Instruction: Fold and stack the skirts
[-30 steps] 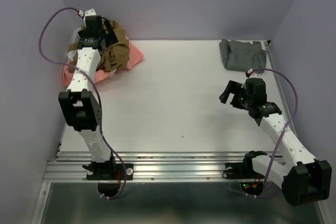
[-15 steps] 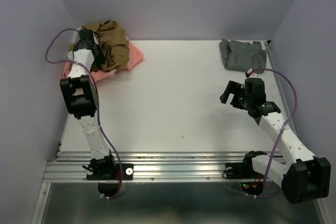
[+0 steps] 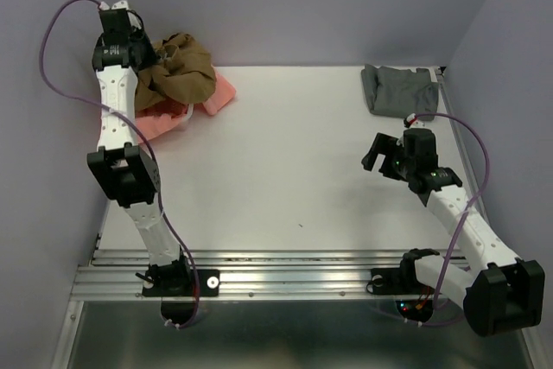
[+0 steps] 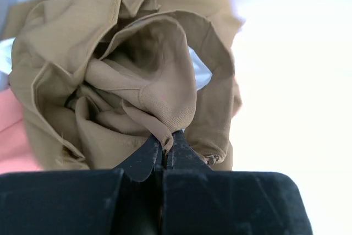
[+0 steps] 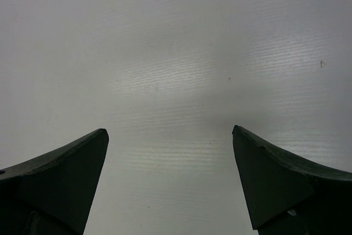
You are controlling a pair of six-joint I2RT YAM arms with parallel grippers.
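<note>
Skirts lie in two far corners of the table (image 3: 285,162) in the top view. The tan skirt (image 3: 183,71) is bunched on top of the pink skirt (image 3: 220,97) at the far left. The grey skirt (image 3: 397,90) lies folded at the far right, well apart from them. The left gripper (image 3: 134,51) is at the far left corner, just left of the tan heap, with tan cloth running up to it. The right gripper (image 3: 376,151) hovers over bare table near the grey skirt, not touching it, jaws apart.

In the left wrist view, the jaws are pressed together on a fold of the tan skirt. The cloth spreads beyond the tips in loose, open folds. Pink cloth shows at the left edge.

In the right wrist view, the two dark fingers (image 5: 60,174) stand wide apart, with bare table between them.
</note>
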